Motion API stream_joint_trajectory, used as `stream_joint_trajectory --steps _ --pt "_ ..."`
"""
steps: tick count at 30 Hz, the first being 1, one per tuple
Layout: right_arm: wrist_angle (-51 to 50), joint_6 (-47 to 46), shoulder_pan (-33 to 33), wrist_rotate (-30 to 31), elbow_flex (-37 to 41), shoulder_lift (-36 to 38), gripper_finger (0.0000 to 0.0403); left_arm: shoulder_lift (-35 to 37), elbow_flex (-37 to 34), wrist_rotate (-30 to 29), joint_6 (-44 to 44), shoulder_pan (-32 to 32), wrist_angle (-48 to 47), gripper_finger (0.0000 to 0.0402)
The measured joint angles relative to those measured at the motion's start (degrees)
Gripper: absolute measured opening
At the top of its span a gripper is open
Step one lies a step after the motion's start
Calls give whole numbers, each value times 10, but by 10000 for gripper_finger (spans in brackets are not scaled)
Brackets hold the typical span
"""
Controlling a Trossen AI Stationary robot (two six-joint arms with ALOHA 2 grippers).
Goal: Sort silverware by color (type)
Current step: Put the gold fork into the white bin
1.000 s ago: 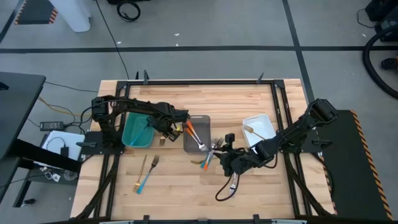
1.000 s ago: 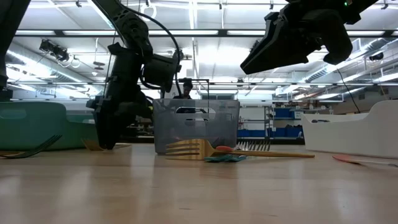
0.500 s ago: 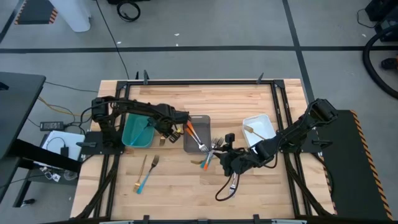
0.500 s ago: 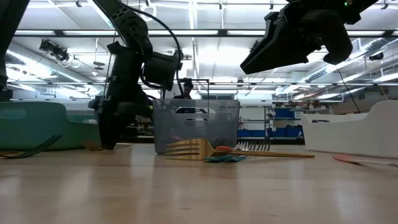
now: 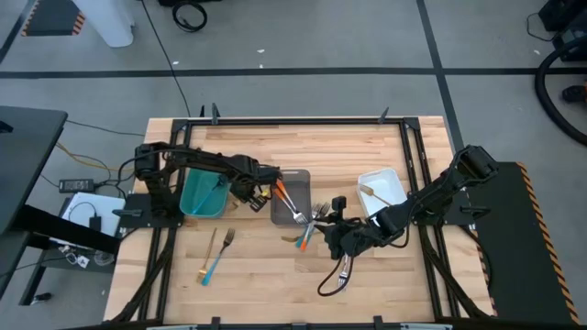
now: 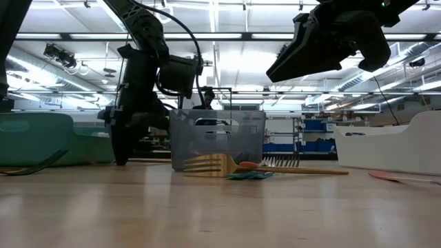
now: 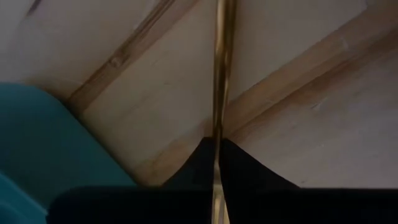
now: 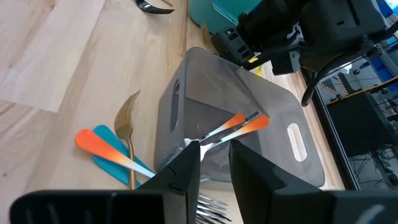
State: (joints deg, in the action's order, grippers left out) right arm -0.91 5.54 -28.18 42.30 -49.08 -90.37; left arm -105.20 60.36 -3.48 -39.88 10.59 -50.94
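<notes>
Since my left gripper (image 5: 242, 199) has its fingers pinched on the gold utensil (image 7: 221, 74) lying on the worktop (image 5: 275, 275) between the teal tray (image 5: 204, 192) and grey tray (image 5: 290, 207), I'd lift straight, avoiding both rims, while the right gripper (image 5: 336, 227) waits mostly closed nearby.

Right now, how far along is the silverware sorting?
Early. Done: orange forks lie in the grey tray and one gold piece in the white tray. In hand: the left gripper pinches a gold handle beside the teal tray. Left: a mixed pile by the grey tray, under the mostly closed right gripper, and two forks lying apart on the left.
</notes>
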Motion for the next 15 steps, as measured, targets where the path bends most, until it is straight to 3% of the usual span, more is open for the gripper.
stream_joint_trajectory --steps 9,15 --pt "1 2 0 0 0 0 92 55 -2 -33 0 7 12 16" --pt "0 16 5 0 0 0 92 80 -1 -96 54 15 44 16"
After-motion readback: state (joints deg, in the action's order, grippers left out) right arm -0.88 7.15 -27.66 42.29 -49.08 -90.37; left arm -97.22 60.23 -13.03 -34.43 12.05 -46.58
